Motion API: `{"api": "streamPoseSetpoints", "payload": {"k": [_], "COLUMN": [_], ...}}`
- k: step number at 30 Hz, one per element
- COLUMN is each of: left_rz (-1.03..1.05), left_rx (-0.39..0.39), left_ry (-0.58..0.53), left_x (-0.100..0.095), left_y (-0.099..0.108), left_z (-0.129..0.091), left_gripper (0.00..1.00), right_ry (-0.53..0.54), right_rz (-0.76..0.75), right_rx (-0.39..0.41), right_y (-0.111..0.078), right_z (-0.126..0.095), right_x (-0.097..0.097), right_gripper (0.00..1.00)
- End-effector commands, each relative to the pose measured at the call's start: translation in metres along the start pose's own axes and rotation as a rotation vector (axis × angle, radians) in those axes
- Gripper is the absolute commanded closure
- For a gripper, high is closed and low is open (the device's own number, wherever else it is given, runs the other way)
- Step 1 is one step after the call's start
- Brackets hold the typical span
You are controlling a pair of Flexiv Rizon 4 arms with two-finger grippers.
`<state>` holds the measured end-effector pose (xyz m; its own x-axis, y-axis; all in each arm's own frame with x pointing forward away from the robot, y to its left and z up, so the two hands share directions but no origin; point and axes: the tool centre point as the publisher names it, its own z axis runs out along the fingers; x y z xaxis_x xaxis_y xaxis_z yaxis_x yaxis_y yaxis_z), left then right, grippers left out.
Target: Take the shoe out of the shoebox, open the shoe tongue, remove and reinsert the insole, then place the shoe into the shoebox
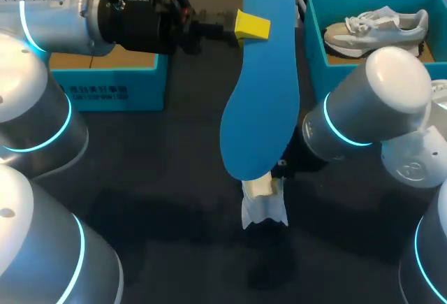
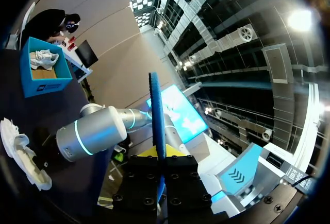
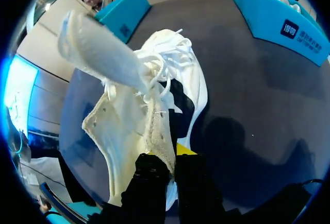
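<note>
My left gripper [image 1: 246,27] is held high over the table's middle, shut on a long blue insole [image 1: 260,94]. In the left wrist view the insole [image 2: 157,112] stands edge-on between the fingers of the left gripper [image 2: 159,155]. Below it a white shoe [image 1: 264,205] shows just past the insole's lower end, and my right gripper [image 3: 170,158] is shut on the shoe's side wall [image 3: 135,121]. The shoe's tongue [image 3: 98,49] is folded outward, its laces loose. The open blue shoebox [image 1: 316,45] at the back right holds a second white and grey shoe [image 1: 377,27].
Another blue box [image 1: 112,84] stands at the back left under my left arm. My right arm's elbow [image 1: 380,101] hangs in front of the shoebox. The table [image 1: 167,199] is dark, with bare surface in front of the shoe.
</note>
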<state>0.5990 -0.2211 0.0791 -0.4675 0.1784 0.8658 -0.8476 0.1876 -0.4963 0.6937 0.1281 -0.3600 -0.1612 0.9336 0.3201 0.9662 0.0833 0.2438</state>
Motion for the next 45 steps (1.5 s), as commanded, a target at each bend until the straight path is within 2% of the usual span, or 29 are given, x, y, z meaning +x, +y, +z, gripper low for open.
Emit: {"api": "streamPoseSetpoints", "payload": {"k": [1,10,11,12,13,16,22,28,29,31,45], "left_rz": [0.000,0.000,0.000,0.000,0.000,0.000,0.000,0.000,0.000,0.000,0.000], "left_rx": [0.002,0.002,0.002,0.002,0.002,0.002,0.002,0.002,0.002,0.002,0.002], "left_ry": [0.000,0.000,0.000,0.000,0.000,0.000,0.000,0.000,0.000,0.000,0.000], "left_x": [0.000,0.000,0.000,0.000,0.000,0.000,0.000,0.000,0.000,0.000,0.000], "left_y": [0.002,0.002,0.002,0.002,0.002,0.002,0.002,0.002,0.002,0.002,0.002], "left_z": [0.000,0.000,0.000,0.000,0.000,0.000,0.000,0.000,0.000,0.000,0.000], "left_gripper": [1.00,1.00,1.00,1.00,1.00,1.00,1.00,1.00,1.00,1.00,1.00], "right_ry": [0.010,0.035,0.039,0.040,0.040,0.052,0.146,0.371,0.411,0.488,0.488], "right_rz": [0.024,0.099,0.101,0.104,0.102,0.088,0.102,0.129,0.133,0.132,0.132], "right_rx": [0.002,-0.018,-0.018,-0.014,-0.013,-0.015,-0.017,-0.065,-0.047,-0.078,-0.078], "right_y": [0.000,-0.003,-0.003,-0.003,-0.002,0.001,0.007,0.015,0.016,0.019,0.019], "right_z": [0.017,0.023,0.022,0.022,0.019,0.012,-0.013,-0.041,-0.045,-0.055,-0.055], "right_x": [0.001,-0.004,-0.004,-0.004,-0.003,-0.002,0.009,0.014,0.016,0.018,0.018], "right_gripper": [1.00,1.00,0.81,0.31,0.00,0.00,0.00,0.00,0.00,0.00,0.00]}}
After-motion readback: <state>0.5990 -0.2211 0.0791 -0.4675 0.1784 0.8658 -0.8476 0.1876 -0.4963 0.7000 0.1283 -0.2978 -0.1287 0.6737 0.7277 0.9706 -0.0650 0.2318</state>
